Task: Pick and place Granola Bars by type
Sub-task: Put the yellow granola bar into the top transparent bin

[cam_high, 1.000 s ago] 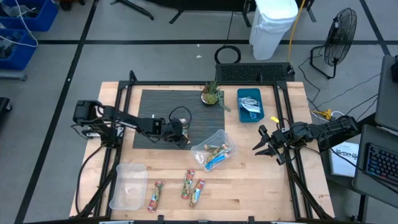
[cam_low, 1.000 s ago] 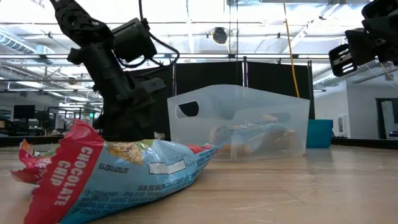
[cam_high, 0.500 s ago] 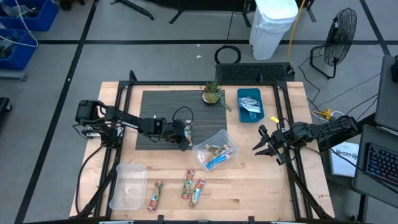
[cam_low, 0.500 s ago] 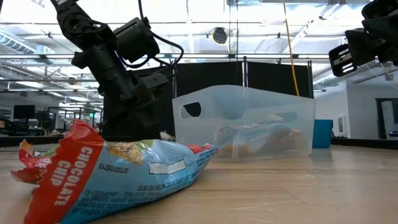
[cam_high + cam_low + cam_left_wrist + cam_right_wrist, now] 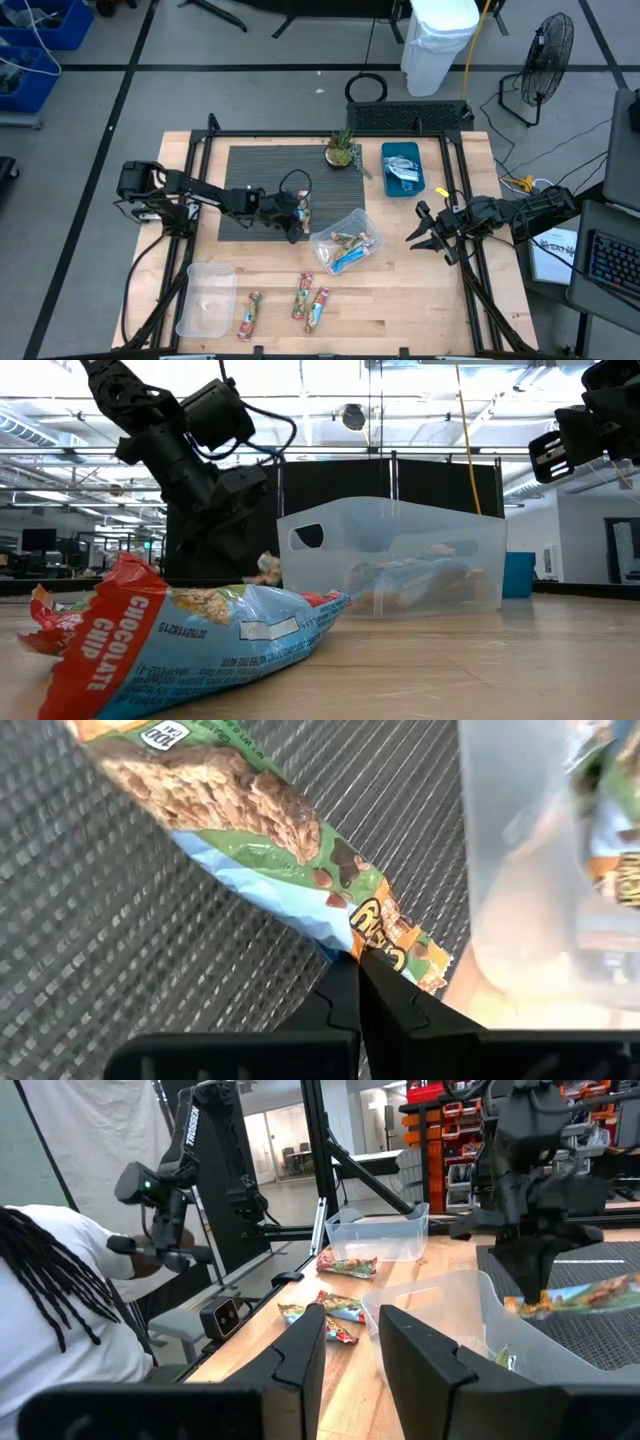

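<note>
My left gripper (image 5: pixel 297 221) (image 5: pixel 356 962) is over the front part of the dark ribbed mat (image 5: pixel 270 170), shut on a green, brown and light-blue granola bar (image 5: pixel 250 820) (image 5: pixel 303 207). Just to its right a clear bin (image 5: pixel 345 240) stands with several bars inside. Three more bars (image 5: pixel 302 297) lie on the wood near the front edge; one of them fills the low view's foreground (image 5: pixel 180 630). A blue bin (image 5: pixel 402 168) at the far right holds silvery bars. My right gripper (image 5: pixel 430 235) (image 5: pixel 350 1342) hovers open at the table's right side, with nothing in it. My left gripper pinches the bar's crimped near end (image 5: pixel 385 925) between its two fingertips. The fingers slant down from the table's left, and the bar runs on away from them over the mat. Whether its far end (image 5: pixel 610 1290) rests on the mat, I cannot tell.
An empty clear bin (image 5: pixel 205 298) stands at the front left. A small potted plant (image 5: pixel 342 150) is at the mat's far right corner. A black frame (image 5: pixel 210 140) runs round the table. A person in white (image 5: pixel 60 1300) shows beyond the table's edge.
My left gripper has shut on the bar's end and has rolled a little about its own pointing line, staying over the mat's front part. The pinched end of the bar now stands slightly higher in the low view.
</note>
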Controlling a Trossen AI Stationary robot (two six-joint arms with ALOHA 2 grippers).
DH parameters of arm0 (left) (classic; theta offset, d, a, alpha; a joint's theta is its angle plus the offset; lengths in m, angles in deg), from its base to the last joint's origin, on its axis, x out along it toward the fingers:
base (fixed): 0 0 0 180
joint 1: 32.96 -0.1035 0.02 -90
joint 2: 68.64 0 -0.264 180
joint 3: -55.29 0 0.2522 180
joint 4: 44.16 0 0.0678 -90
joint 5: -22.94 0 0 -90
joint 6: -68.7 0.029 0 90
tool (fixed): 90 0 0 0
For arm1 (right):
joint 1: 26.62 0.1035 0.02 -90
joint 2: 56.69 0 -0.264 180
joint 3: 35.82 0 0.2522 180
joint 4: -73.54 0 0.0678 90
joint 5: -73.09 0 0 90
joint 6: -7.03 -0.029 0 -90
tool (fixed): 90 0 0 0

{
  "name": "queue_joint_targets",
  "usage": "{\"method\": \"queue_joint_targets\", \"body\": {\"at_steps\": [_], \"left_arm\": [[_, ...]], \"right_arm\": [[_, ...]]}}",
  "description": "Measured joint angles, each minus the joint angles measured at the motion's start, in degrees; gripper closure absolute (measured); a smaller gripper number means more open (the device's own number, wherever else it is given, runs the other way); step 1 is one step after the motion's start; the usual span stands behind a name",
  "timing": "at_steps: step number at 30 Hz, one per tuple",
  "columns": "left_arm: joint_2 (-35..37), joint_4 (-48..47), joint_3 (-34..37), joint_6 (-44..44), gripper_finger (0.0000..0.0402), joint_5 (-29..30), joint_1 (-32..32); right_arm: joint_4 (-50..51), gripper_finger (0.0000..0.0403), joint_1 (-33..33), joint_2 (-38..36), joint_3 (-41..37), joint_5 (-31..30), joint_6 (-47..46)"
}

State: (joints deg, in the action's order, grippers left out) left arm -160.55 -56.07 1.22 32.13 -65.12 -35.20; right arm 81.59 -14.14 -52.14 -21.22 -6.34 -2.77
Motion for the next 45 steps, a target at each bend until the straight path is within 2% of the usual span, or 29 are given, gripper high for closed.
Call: {"method": "queue_joint_targets", "body": {"at_steps": [7, 13, 18, 23, 26, 31, 34, 40, 43, 45], "left_arm": [[10.1, -1.5, 0.02, 8.01, 0.04, 1.31, 0.11], [20.51, -3.72, 0.0, 16.81, 0.04, 5.45, 1.03], [27.52, -5.33, 0.0, 20.75, 0.04, 7.61, 1.31], [32.83, -6.71, 0.0, 25.34, 0.0401, 13.94, 1.31], [34.65, -7.92, 0.0, 27.66, 0.0401, 20.11, 1.19], [35.39, -13.69, 0.0, 27.66, 0.0401, 34.85, 0.35], [34.95, -15.45, 0.0, 27.02, 0.0401, 40.34, -0.07], [34.38, -15.25, -0.02, 34.56, 0.0401, 45.58, -0.04], [33.87, -14.9, -0.02, 39.45, 0.0401, 45.06, -0.04], [33.63, -13.73, -0.02, 42.02, 0.0401, 42.25, -0.04]], "right_arm": [[0.0, 0.0314, 0.01, 0.0, -0.01, 0.0, 0.0], [0.0, 0.0314, -0.01, 0.0, 0.0, 0.01, -0.02], [0.0, 0.0314, 0.0, 0.0, 0.0, 0.02, -0.01], [0.0, 0.0314, 0.0, 0.01, 0.0, 0.0, 0.0], [0.02, 0.0314, 0.01, 0.02, 0.01, 0.0, 0.0], [0.01, 0.0314, 0.0, 0.02, 0.01, 0.01, 0.0], [0.0, 0.0314, 0.0, 0.02, -0.01, 0.0, 0.0], [0.02, 0.0314, 0.01, 0.02, 0.01, 0.0, 0.0], [0.0, 0.0314, -0.01, 0.02, 0.0, 0.0, -0.02], [0.02, 0.0314, 0.01, 0.02, 0.0, 0.0, 0.0]]}}
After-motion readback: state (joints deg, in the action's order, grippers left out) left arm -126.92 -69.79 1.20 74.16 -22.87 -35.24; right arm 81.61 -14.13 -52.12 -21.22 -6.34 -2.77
